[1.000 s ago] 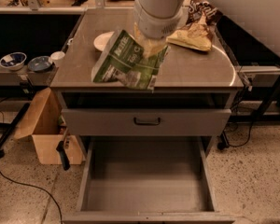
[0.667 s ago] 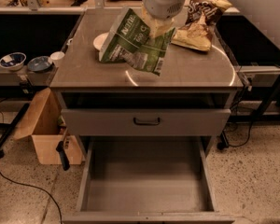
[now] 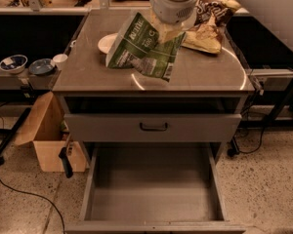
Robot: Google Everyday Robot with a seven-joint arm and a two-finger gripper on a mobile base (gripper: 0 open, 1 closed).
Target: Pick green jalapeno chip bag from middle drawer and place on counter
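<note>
My gripper (image 3: 167,32) hangs from the white arm over the counter (image 3: 212,72), near its middle. It is shut on the top edge of the green jalapeno chip bag (image 3: 142,51). The bag hangs tilted beneath it, its white lettering facing me and its lower edge close to the counter top; I cannot tell if it touches. The middle drawer (image 3: 103,199) stands pulled out at the bottom with a bare floor.
A white bowl (image 3: 107,43) sits on the counter just left of the bag. A brown-and-tan chip bag (image 3: 211,22) lies at the back right. The drawer front with a black handle (image 3: 154,126) is closed. A cardboard box (image 3: 50,139) and small bowls (image 3: 13,62) stand at the left.
The arm has carried the green bag farther back over the counter and slightly right. The bag hangs about as tilted as before.
</note>
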